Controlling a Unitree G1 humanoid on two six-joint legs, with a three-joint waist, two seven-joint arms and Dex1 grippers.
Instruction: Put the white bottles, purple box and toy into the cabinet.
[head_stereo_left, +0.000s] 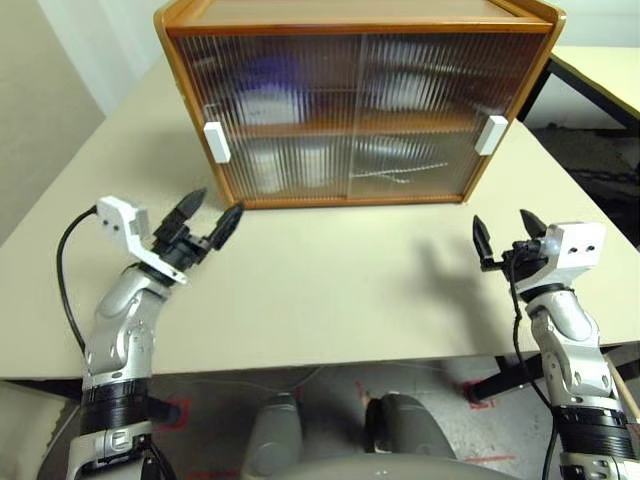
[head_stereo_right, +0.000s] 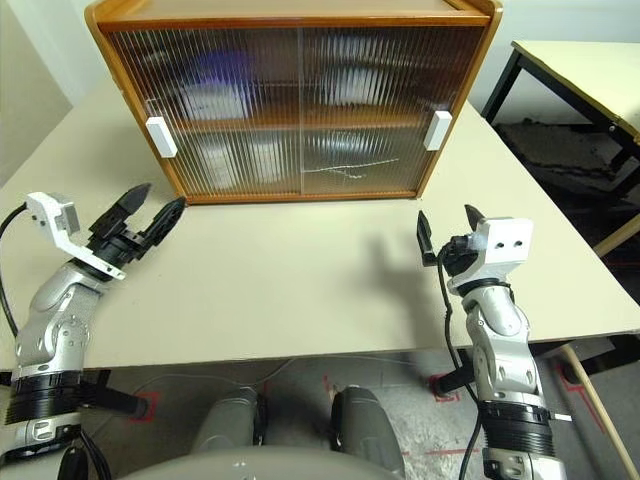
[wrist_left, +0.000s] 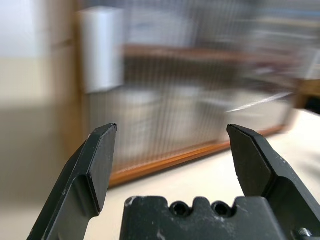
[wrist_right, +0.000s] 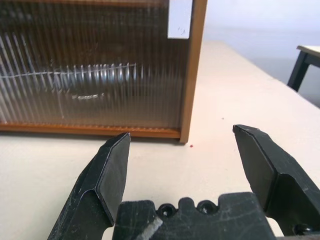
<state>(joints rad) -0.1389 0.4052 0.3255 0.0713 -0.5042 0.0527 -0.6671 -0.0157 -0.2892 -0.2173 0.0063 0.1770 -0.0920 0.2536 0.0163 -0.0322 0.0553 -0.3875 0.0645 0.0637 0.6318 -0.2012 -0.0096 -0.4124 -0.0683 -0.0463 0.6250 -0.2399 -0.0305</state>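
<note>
Left jaws: the left gripper (head_stereo_left: 208, 226) stands wide apart and empty, hovering above the bench (head_stereo_left: 330, 290) and pointing toward the cabinet's near left corner.
Right jaws: the right gripper (head_stereo_left: 508, 238) is likewise spread wide with nothing between its fingers, raised over the bench near the cabinet's right end.
Cabinet: the cabinet (head_stereo_left: 360, 100) sits ahead of both arms, long side facing them, both ribbed doors drawn shut.
Handles: the left handle (head_stereo_left: 215, 142) lies just beyond the left jaws; the right handle (head_stereo_left: 491, 135) is ahead of the right jaws.
Task things: blurred shapes show behind the ribbed panes, a purplish patch at upper left and pale forms below; I cannot tell them apart.
Judgement: nothing is left out on the bench, so the stowing looks done, arms clear.
</note>
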